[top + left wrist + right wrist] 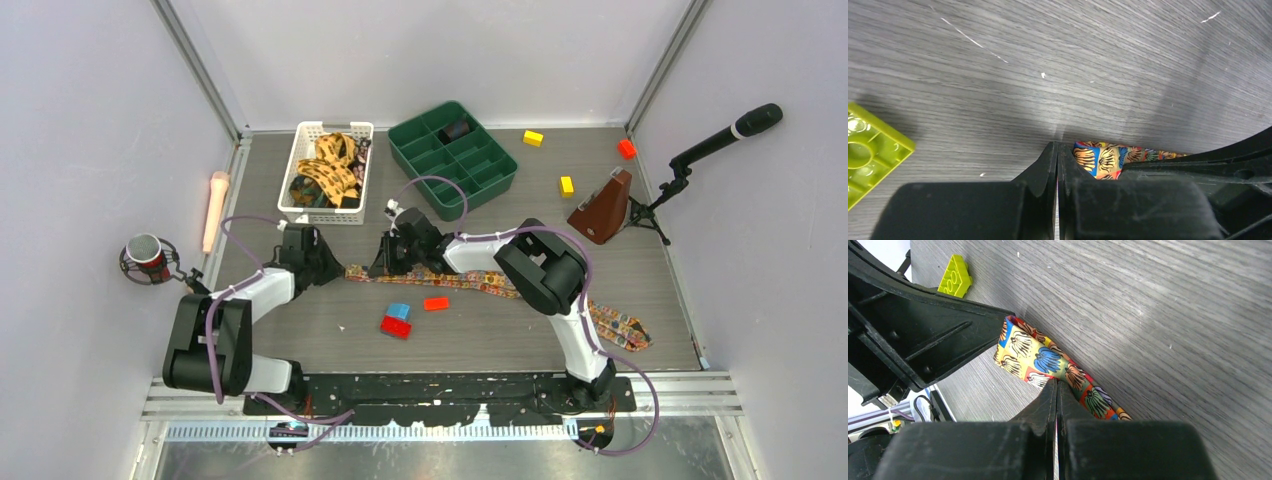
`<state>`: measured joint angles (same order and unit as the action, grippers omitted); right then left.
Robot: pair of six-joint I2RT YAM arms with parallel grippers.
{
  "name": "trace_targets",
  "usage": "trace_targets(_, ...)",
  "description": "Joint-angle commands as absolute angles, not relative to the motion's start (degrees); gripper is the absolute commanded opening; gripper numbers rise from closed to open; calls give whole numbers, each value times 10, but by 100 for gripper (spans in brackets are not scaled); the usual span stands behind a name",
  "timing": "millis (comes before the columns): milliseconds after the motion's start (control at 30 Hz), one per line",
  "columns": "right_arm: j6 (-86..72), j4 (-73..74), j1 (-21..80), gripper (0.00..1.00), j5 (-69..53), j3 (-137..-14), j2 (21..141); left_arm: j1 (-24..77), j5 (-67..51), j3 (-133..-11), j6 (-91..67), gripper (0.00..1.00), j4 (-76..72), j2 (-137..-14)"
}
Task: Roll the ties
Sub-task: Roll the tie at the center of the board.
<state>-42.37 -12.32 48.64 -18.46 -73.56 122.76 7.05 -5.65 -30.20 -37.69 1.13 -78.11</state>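
One patterned tie (pixel 480 282) lies stretched across the table from centre-left to the right front. Its narrow end is folded over (pixel 1023 352) and stands a little off the wood. My right gripper (pixel 1057 384) is shut on the tie just behind that fold (pixel 385 263). My left gripper (pixel 1057 146) is shut at the very end of the same tie (pixel 1103 160), with the fabric coming out against its right finger (pixel 335 268). The two grippers almost touch. More ties (pixel 325 172) lie bundled in the white basket (pixel 300 135).
A lime block (pixel 870 150) (pixel 955 282) lies close beside the left gripper. Red (pixel 395 327) (pixel 436 303) and blue (pixel 399 311) blocks sit in front of the tie. A green divided tray (pixel 495 185), yellow blocks (pixel 567 185) and a brown wedge (pixel 603 208) stand behind.
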Motion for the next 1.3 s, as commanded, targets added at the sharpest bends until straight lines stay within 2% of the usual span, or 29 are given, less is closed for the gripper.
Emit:
trace_targets(0, -415, -110, 489, 0, -164, -747, 1232, 68, -98, -306, -361, 0, 4, -790)
trace_targets(300, -416, -109, 489, 1, -165, -749, 1233, 68, -130, -308, -367, 0, -23, -757)
trace_targets(967, -412, -110, 490, 0, -164, -749, 1227, 83, -240, -297, -376, 0, -133, -784)
trace_targets(1267, -421, -194, 490, 0, -141, -704, 1176, 87, -240, -283, -381, 0, -138, -777)
